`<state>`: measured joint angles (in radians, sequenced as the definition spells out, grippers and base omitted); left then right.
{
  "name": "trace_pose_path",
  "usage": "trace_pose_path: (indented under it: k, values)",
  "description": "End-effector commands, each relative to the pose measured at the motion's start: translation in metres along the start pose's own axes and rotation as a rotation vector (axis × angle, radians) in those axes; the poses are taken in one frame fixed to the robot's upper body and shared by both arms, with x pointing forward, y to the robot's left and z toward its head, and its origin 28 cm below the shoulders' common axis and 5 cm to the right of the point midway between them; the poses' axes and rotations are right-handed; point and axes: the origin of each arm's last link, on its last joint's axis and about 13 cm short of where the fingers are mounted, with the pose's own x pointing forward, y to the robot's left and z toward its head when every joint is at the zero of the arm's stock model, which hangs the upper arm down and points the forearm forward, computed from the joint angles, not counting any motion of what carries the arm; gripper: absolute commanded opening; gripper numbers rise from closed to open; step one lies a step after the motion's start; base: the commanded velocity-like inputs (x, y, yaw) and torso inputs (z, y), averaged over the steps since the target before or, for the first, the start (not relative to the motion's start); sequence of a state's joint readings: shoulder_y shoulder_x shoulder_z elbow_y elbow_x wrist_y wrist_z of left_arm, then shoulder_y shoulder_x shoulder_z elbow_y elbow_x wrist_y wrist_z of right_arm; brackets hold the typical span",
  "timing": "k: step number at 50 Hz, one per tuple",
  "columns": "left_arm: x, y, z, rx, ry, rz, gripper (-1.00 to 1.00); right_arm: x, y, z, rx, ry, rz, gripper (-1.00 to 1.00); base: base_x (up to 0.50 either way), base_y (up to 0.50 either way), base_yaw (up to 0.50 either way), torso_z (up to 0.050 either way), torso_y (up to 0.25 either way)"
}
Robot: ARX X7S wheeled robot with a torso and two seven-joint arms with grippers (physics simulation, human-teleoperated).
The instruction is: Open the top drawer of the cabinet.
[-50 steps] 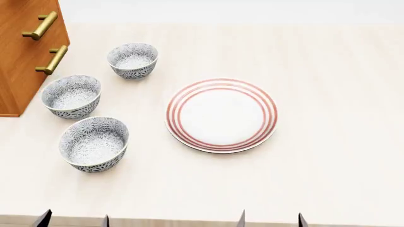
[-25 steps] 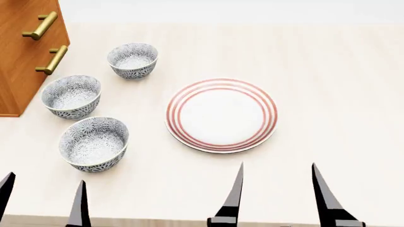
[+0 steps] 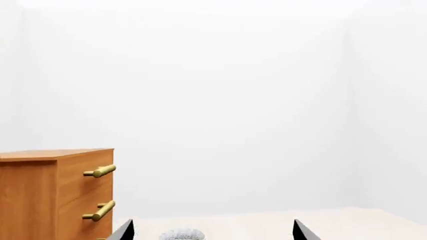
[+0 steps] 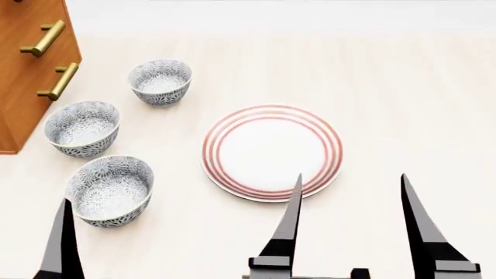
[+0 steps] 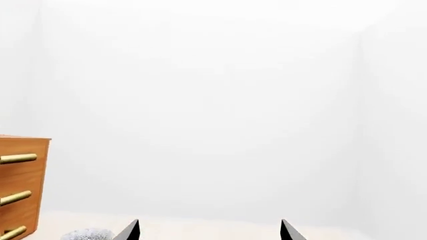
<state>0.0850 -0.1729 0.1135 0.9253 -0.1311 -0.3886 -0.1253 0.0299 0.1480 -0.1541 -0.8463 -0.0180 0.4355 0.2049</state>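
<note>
The orange-brown cabinet (image 3: pixel 57 195) stands at the table's far left, its drawers shut flush. The top drawer (image 3: pixel 83 172) has its brass handle (image 3: pixel 100 171) just under the cabinet's top; it also shows in the right wrist view (image 5: pixel 18 158). In the head view the cabinet (image 4: pixel 23 87) is at the top left, its top cut off. My left gripper (image 3: pixel 212 230) is open and empty; only one of its fingers (image 4: pixel 62 244) shows in the head view, near the front edge. My right gripper (image 4: pixel 351 175) is open and empty over the plate's near edge, far from the cabinet.
Three patterned bowls (image 4: pixel 160 81) (image 4: pixel 81 128) (image 4: pixel 108 189) stand staggered on the left part of the table. A white plate with red rings (image 4: pixel 271 152) lies mid-table. The light table (image 4: pixel 419 87) runs on to the right.
Both grippers have risen and moved forward into the head view from the front edge. The head view has shifted a little, so the scene sits lower in frame.
</note>
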Motion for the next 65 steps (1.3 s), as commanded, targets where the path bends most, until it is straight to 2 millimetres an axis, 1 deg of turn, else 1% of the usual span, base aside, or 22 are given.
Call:
trace_pose_path:
  k: [1, 42, 46, 48, 51, 65]
  values:
    - [-0.0018, -0.001, 0.0072, -0.003, -0.019, -0.011, 1.0, -0.0006, -0.0017, 0.0075, -0.001, -0.026, -0.005, 1.0, 0.5, 0.0, 0.0, 0.0, 0.0]
    - [-0.0036, -0.0041, 0.0105, -0.008, -0.016, -0.034, 1.0, -0.0003, -0.0028, 0.0085, 0.006, -0.032, -0.018, 1.0, 0.5, 0.0, 0.0, 0.0, 0.0]
    - [-0.0032, -0.0036, 0.0099, -0.008, -0.015, -0.032, 1.0, -0.0011, -0.0035, 0.01, 0.006, -0.041, -0.022, 1.0, 0.04, 0.0, 0.0, 0.0, 0.0]
    - [-0.0032, -0.0036, 0.0095, -0.009, -0.015, -0.033, 1.0, -0.0009, -0.0032, 0.0096, -0.024, -0.033, -0.018, 1.0, 0.0, 0.04, 0.0, 0.0, 0.0]
    - [-0.0036, -0.0042, 0.0101, -0.012, -0.013, -0.036, 1.0, -0.0014, -0.0019, 0.0097, -0.045, -0.031, 0.001, 1.0, 0.04, 0.48, 0.0, 0.0, 0.0]
    - [-0.0032, -0.0032, 0.0114, -0.012, -0.016, -0.032, 1.0, -0.0012, -0.0022, 0.0096, -0.038, -0.034, 0.004, 1.0, 0.07, 0.5, 0.0, 0.0, 0.0]
